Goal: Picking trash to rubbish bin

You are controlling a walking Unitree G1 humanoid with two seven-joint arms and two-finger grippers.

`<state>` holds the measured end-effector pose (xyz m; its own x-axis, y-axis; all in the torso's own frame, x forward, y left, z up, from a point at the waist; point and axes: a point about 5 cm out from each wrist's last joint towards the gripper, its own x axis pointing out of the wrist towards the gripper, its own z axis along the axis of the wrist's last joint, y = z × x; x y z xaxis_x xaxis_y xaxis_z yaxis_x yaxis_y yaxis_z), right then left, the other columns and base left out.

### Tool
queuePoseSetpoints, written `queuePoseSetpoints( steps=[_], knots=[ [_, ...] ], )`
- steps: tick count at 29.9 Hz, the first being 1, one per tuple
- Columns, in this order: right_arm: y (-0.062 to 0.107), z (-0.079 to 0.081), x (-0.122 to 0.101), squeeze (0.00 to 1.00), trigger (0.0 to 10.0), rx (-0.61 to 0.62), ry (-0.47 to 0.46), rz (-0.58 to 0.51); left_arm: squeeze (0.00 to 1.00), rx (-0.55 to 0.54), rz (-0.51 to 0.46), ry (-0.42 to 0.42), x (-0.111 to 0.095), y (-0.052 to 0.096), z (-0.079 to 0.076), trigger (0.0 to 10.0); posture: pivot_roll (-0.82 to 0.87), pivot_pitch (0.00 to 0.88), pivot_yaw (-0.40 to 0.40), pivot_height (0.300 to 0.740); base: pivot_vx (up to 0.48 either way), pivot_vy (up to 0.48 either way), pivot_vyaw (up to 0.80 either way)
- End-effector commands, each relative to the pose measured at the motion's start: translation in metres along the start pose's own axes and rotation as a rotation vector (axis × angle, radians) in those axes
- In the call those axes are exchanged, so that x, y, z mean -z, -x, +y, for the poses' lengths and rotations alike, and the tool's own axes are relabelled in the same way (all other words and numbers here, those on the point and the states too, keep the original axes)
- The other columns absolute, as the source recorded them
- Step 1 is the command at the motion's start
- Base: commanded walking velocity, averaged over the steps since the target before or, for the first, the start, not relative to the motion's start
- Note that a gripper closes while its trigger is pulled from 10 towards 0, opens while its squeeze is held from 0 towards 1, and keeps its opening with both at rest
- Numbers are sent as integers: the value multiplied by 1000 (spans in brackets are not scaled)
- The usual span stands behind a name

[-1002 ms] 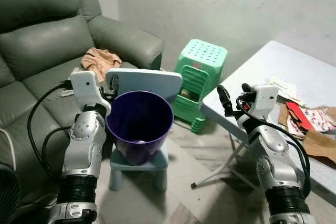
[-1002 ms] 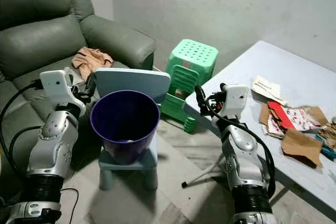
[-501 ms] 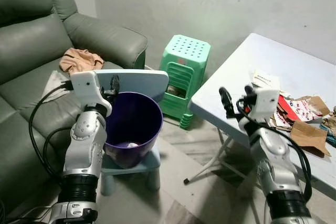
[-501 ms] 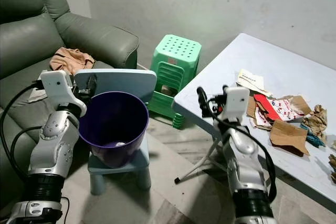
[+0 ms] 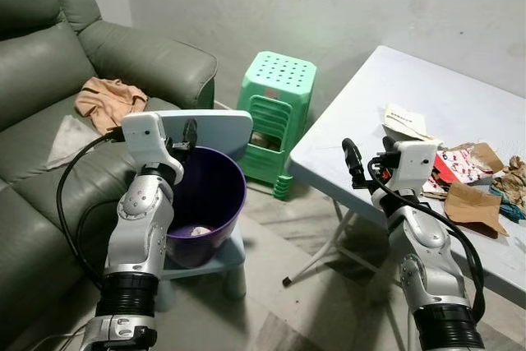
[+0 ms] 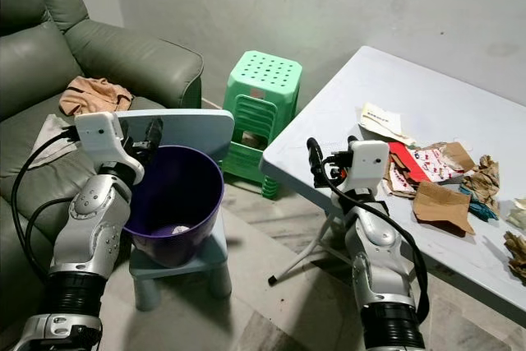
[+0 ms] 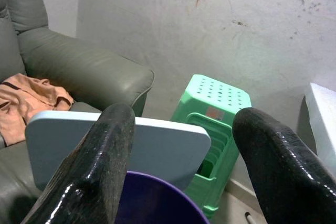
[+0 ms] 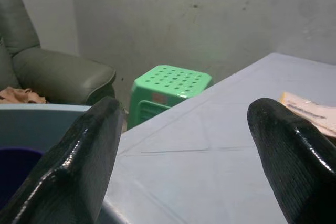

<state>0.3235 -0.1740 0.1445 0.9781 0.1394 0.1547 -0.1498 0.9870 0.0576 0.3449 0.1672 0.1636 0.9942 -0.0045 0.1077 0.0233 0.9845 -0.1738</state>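
Both hands raised, fingers spread wide: left hand [image 5: 187, 131] above purple bin [image 5: 207, 203], right hand [image 5: 367, 152] over table [image 5: 353, 133] edge.

Silver arms, black cables, black fingers [image 7: 105, 171]

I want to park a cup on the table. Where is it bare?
The table is bare from its near corner by the right gripper back toward the wall. Its right side is crowded with paper trash.
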Motion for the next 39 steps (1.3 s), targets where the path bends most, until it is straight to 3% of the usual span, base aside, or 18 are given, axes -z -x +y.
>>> queuePoseSetpoints(
  steps=[1, 5, 12, 24, 29, 34, 39],
  knots=[
    [4, -9, -1, 0, 10000, 26, 10, 5, 0, 19, 16, 49, 1, -5, -13, 10000, 64, 0, -106, 740, 0, 0, -706],
    [5, -10, -1, 0, 10000, 23, 18, 11, 0, -9, 33, 17, 1, -6, -12, 10000, 64, 0, -107, 740, 0, 0, -706],
    [6, -10, -1, 0, 10000, 18, 24, 17, 0, -26, 50, 61, 2, -7, -10, 10000, 62, 0, -106, 740, 0, 0, -703],
    [10, -11, 3, 0, 10000, 8, 10, 65, 0, -27, 95, 40, 9, -6, -14, 10000, 57, 0, -113, 740, 0, 0, -483],
    [13, -10, 9, 0, 10000, -18, 42, 126, 0, 12, 140, 4, 17, -1, -20, 10000, 54, 0, -116, 740, 0, 0, 0],
    [23, -13, 15, 0, 10000, -38, 58, 178, 0, 149, 220, -95, 32, 9, -32, 10000, 46, 0, -118, 740, 0, 0, 0],
    [27, -14, 14, 0, 10000, -39, 108, 169, 0, 257, 233, -170, 37, 16, -42, 10000, 38, 0, -110, 740, 0, 0, 0]
  ],
)
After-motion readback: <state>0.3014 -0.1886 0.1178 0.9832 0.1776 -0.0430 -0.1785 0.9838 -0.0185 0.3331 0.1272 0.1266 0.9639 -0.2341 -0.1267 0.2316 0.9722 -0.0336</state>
